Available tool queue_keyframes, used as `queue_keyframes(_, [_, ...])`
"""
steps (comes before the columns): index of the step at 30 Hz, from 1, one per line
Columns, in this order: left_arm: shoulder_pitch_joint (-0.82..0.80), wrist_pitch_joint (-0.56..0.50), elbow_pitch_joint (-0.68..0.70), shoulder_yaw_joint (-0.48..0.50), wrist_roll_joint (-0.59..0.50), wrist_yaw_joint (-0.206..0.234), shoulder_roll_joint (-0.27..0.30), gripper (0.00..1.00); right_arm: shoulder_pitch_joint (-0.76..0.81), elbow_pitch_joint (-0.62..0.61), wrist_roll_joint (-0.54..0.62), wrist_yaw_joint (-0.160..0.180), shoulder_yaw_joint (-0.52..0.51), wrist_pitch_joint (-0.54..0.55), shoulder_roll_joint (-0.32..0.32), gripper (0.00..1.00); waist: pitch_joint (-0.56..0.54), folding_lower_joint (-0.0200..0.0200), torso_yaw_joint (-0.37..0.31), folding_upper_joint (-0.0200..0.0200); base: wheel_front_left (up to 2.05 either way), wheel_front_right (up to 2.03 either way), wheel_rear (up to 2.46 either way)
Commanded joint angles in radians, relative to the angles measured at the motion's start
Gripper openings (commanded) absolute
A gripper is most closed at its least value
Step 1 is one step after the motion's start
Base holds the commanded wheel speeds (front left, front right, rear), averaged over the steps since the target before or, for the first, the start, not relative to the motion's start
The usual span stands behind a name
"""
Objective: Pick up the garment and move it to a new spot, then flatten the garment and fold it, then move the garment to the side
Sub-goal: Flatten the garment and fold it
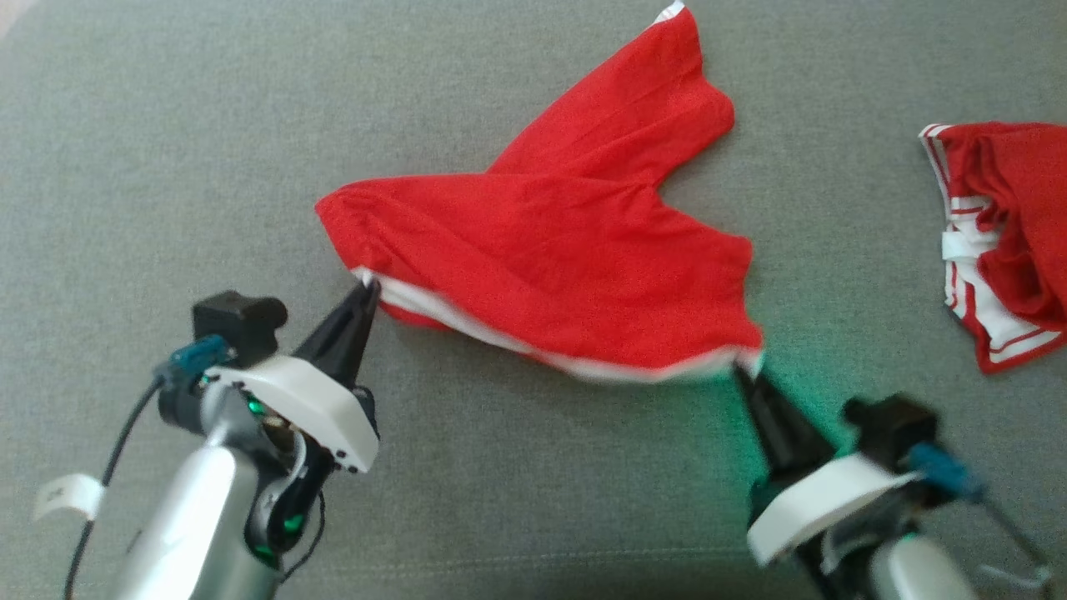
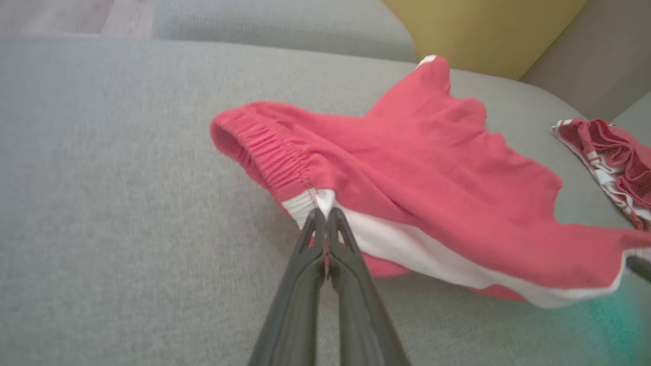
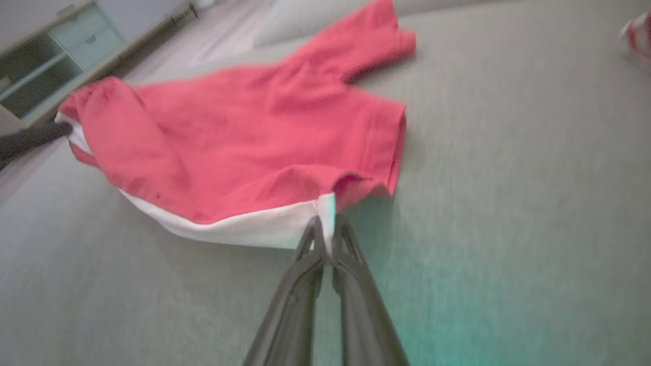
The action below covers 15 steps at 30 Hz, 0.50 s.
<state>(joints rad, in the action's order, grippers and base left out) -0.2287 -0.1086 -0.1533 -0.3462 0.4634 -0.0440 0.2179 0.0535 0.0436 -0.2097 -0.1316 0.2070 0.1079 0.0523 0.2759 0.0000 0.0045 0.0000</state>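
The left claw [image 1: 367, 287] was pinched tight on one end of the white band [image 1: 467, 321] of the shorts [image 1: 575, 250]. The right claw [image 1: 740, 368] was closed on the band's other end, right at the corner. The shorts lay on the sofa [image 1: 167, 125] just ahead of both sets of tips, with the band sagging between them and seemingly raised a little off the cushion. The two legs spread away beyond the band, one reaching far out ahead.

This looked like the flattening step, with a two-corner hold already made. To do it well, the claws probably needed to draw apart until the band ran straight, no further, since each bite took only a thin edge of cloth. The right one, at the very corner, seemed likelier to slip. Both ends should have risen together and level, then been pulled back toward the robot so the legs trailed flat instead of bunching.

A second garment [image 1: 1009, 217] lay well out past the right claw's outer side, so that claw's spread was best kept short of it.
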Motion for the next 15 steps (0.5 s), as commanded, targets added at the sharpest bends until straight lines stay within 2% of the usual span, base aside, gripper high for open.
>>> queue_keyframes(1, [-0.041,0.012,0.072,0.044,-0.012,0.005,0.039,0.00,-0.059,-0.084,-0.007,0.001,-0.008,-0.020,0.014,0.00,-0.014,0.0000,-0.004,0.0000,0.00,0.00,0.00])
queue_keyframes(6, [-0.075,-0.002,0.156,0.053,-0.027,0.007,0.069,0.00,-0.128,-0.176,-0.018,0.001,-0.051,-0.011,0.037,0.00,-0.038,0.0000,-0.005,0.0000,0.00,0.00,0.00])
queue_keyframes(15, [-0.217,-0.040,0.317,0.093,-0.043,0.017,0.109,0.00,-0.343,-0.312,-0.009,0.001,-0.120,0.045,0.102,0.00,-0.084,0.0000,0.001,0.0000,0.00,0.00,0.00])
